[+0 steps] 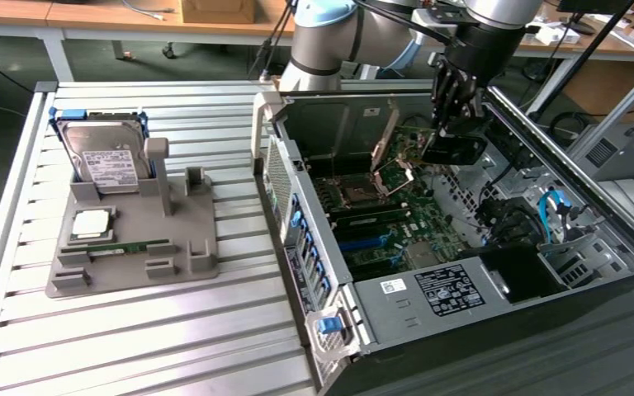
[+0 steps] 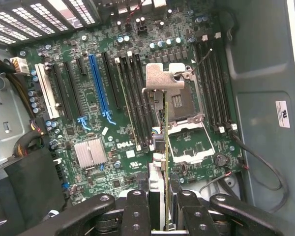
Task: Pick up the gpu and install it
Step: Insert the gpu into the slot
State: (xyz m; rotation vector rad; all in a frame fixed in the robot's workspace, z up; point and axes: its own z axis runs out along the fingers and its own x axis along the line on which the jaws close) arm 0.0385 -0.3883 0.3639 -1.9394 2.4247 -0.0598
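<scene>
Silver-bracketed gpu (image 2: 165,142) sits edge-on in gripper (image 2: 162,199), wrist view.

The table (image 1: 141,338) is ribbed bare metal with a dull sheen, the holder (image 1: 191,227) matt grey plastic, the drive (image 1: 102,153) shiny metal with a paper label. The gpu (image 2: 165,142) has a bright silver metal bracket; the case (image 1: 333,120) is plain grey sheet metal.

Thin gpu (image 2: 165,142), silver bracket, edge-on above the motherboard (image 2: 103,123)
</scene>
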